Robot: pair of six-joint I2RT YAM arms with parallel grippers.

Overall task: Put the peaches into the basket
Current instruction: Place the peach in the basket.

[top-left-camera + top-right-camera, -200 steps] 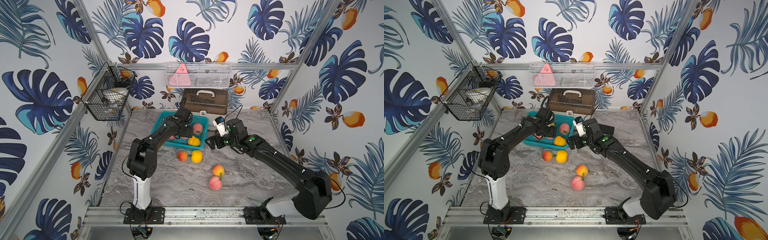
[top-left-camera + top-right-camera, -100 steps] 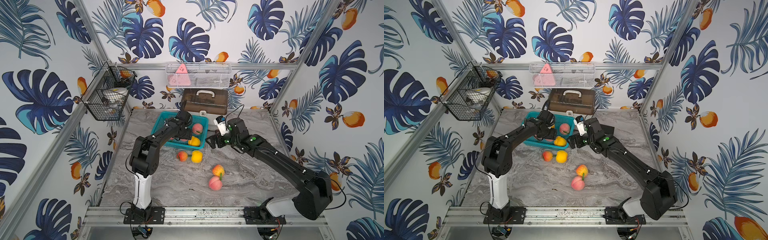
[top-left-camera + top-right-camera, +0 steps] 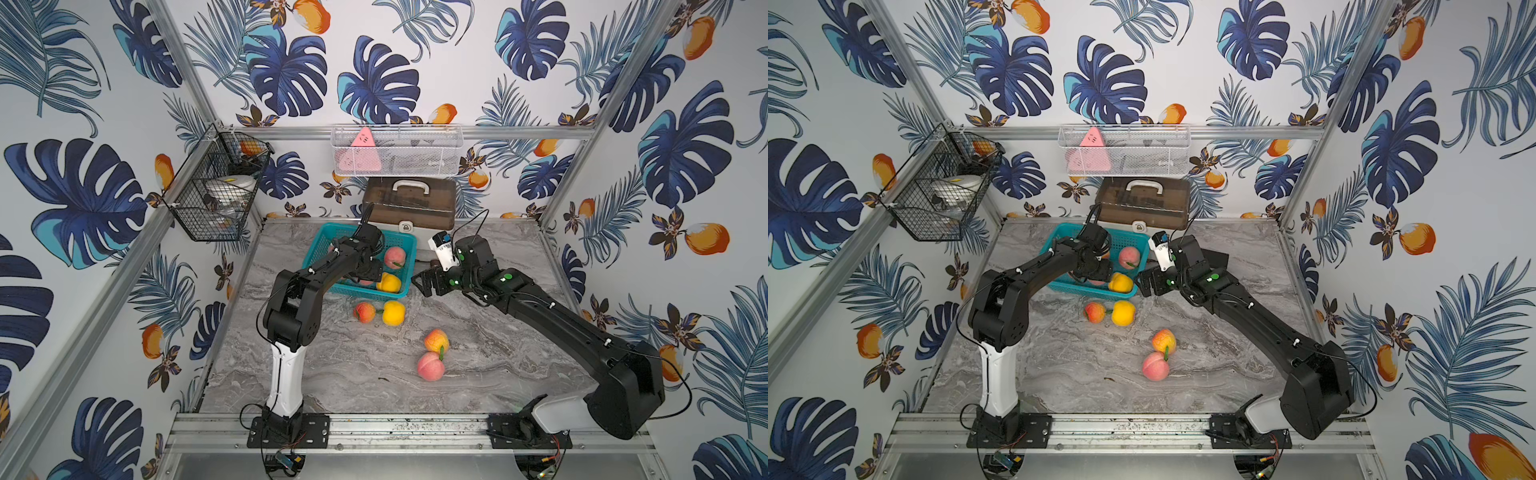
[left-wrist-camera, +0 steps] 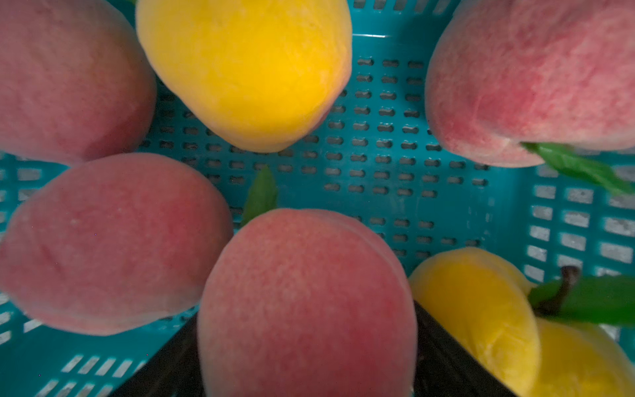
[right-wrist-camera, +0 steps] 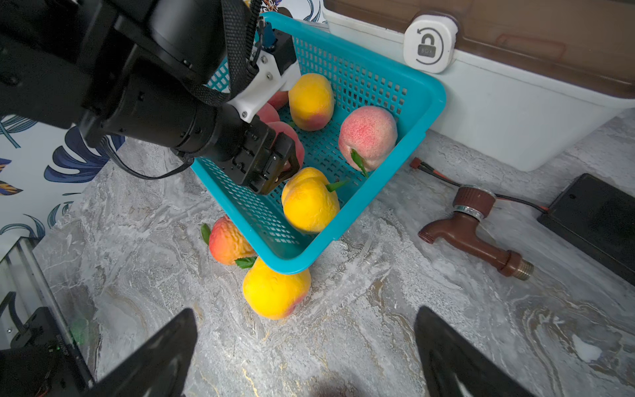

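Left fingers (image 4: 443, 361) squeeze a pink peach (image 4: 309, 302) low inside the basket (image 4: 429, 206). Best to let go softly in the bare spot, then lift straight up. Right fingers (image 5: 165, 350) hang wide open over the bench (image 5: 378, 326).

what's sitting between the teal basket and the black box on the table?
A brown tap, lying on the table between the basket and the black box, touching neither; a thin cable runs past it to the box. Right wrist view shows it.
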